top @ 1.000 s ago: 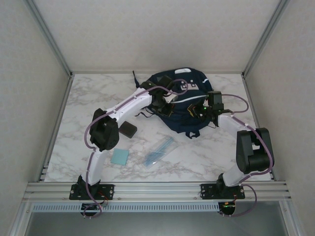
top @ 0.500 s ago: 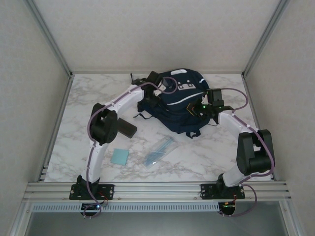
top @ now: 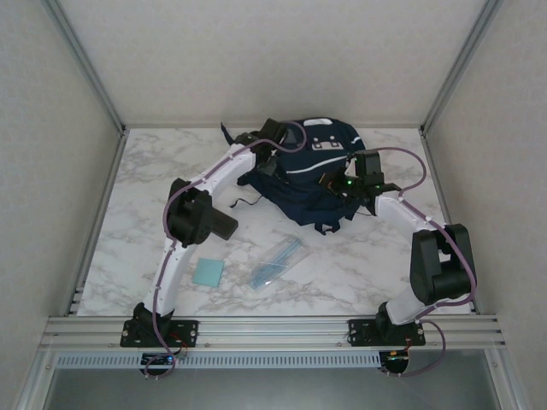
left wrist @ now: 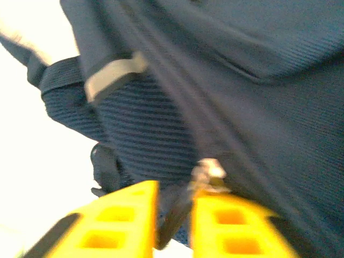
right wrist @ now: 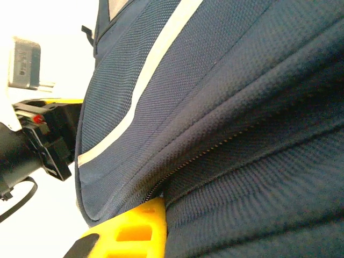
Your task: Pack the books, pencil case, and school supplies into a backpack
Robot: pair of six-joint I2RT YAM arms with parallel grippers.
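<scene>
While the backpack lies near the back of the bench, both arms reach in to it, one from each side. It is dark blue with thin white stripes.

From above, the left arm bends over to the backpack's back left corner. The left tool is open a little. Its two yellow fingers stand apart, and a dark strip from the backpack hangs in the gap. A small silver zip pull sits just above the finger on the right of that view. A grey tab shows higher up on the blue cloth. The close view is blurry, so I cannot tell if the fingers touch the strip.

The right tool is at the backpack's right edge. It is closed on a fold of the blue cloth by the zip. One yellow finger pokes out from under that fold.

The pencil case lies on the bench to the left of the backpack. It sits just beside the left arm's black elbow, which hides one end of it. The light-blue pad lies nearer the arm bases. The clear packet of bluish sticks lies to the right of the pad, tilted. Both lie apart from the backpack.
</scene>
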